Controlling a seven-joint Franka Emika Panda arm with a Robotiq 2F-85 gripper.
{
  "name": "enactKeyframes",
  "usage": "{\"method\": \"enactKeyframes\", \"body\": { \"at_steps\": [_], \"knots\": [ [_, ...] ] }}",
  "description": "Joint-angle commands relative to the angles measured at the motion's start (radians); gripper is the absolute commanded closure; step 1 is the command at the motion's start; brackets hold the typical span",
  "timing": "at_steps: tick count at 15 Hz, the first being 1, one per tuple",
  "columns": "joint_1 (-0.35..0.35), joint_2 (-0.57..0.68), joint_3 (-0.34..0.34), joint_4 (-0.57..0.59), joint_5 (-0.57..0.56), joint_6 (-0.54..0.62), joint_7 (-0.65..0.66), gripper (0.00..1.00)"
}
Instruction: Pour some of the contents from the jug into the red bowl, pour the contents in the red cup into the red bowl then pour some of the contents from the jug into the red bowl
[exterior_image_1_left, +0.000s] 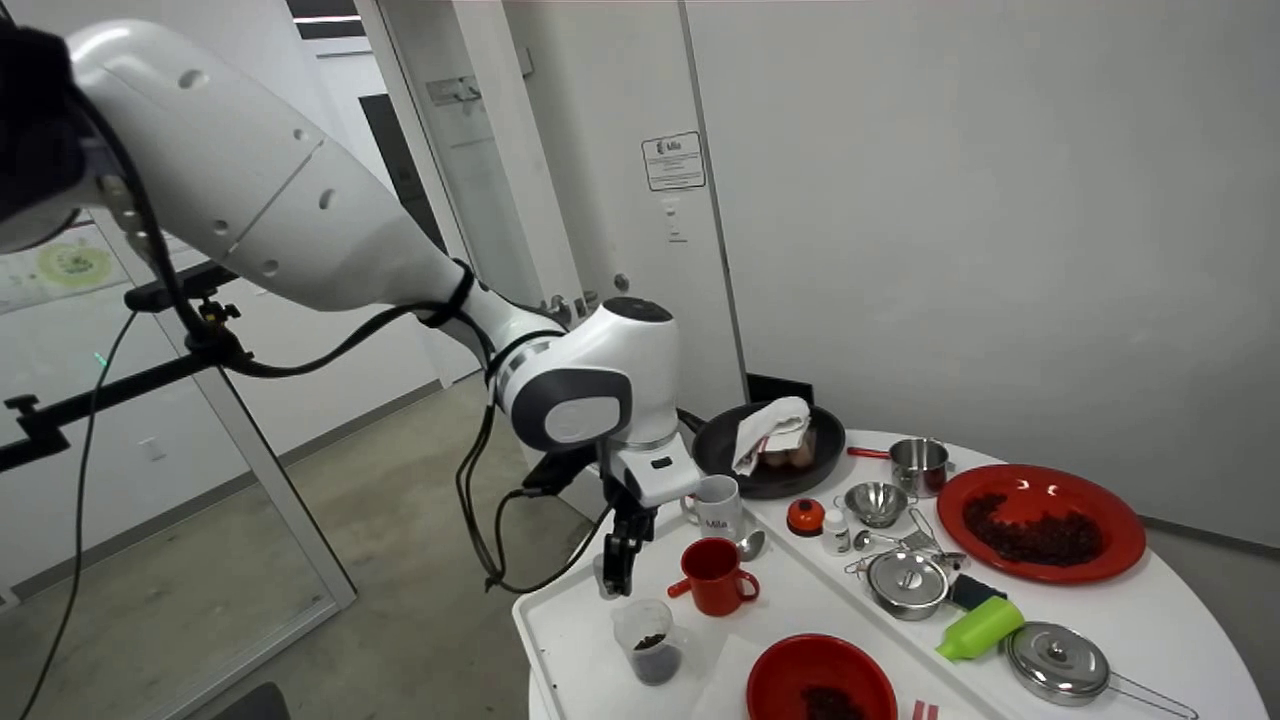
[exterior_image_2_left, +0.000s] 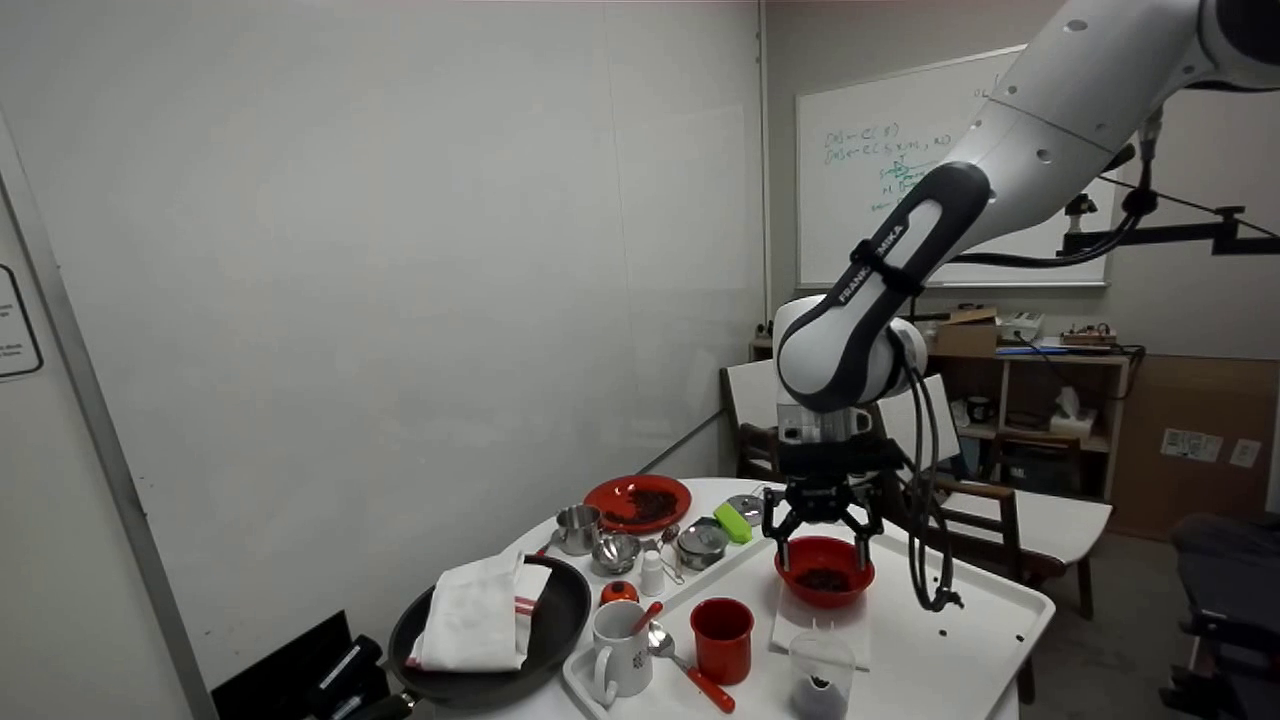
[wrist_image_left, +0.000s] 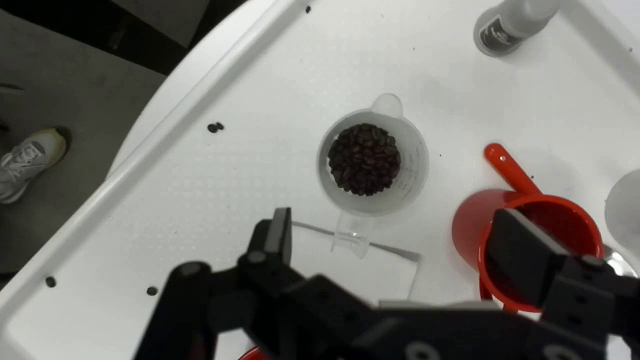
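On tray (exterior_image_2_left: 980, 600): one jug (exterior_image_2_left: 822, 660), one red cup (exterior_image_2_left: 722, 645), one red bowl (exterior_image_1_left: 787, 678); jaws apart.

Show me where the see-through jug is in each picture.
In an exterior view, the jug is bottom centre, left of the red cup.
In an exterior view, the jug is at the bottom, right of the red cup.
In the wrist view, the jug is near the middle, left of the red cup.
Shared landmark: the red cup.
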Motion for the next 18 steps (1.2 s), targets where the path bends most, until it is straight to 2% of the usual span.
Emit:
{"method": "enactKeyframes", "body": {
  "at_steps": [1, 5, 12, 18],
  "knots": [
    [0.026, 0.140, -0.033, 0.117, 0.037, 0.070, 0.094, 0.00],
    [0.014, 0.238, -0.046, 0.213, 0.028, 0.033, 0.149, 0.00],
    [-0.051, 0.350, -0.012, 0.359, 0.053, -0.162, 0.113, 0.00],
    [-0.081, 0.411, -0.008, 0.432, 0.076, -0.262, 0.111, 0.00]
  ]
}}
